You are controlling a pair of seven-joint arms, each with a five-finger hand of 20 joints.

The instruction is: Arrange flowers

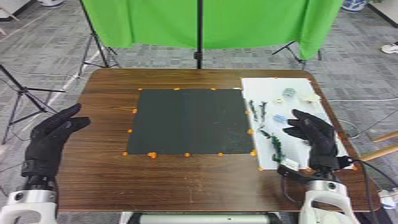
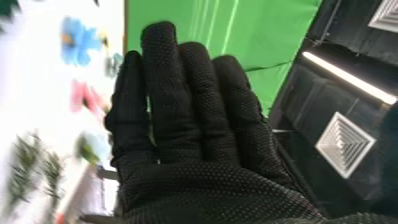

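Observation:
In the head view my right hand (image 1: 311, 131) is over the white board at the right, its fingers straight and holding nothing. Under and around it lie a blue flower (image 1: 280, 119), a pale flower (image 1: 309, 98) and green stems (image 1: 269, 138). My left hand (image 1: 59, 125) rests in the air over the table's left edge, fingers relaxed. The right wrist view has my right hand (image 2: 191, 125) with straight fingers, beside a blue flower (image 2: 80, 41), a pink flower (image 2: 85, 96) and green sprigs (image 2: 31, 165).
A dark square mat (image 1: 191, 121) with orange markers around its edges lies mid-table, left of the white board (image 1: 263, 86). Behind the brown table (image 1: 107, 80) stand black tripod stands and a green cloth (image 1: 160, 22).

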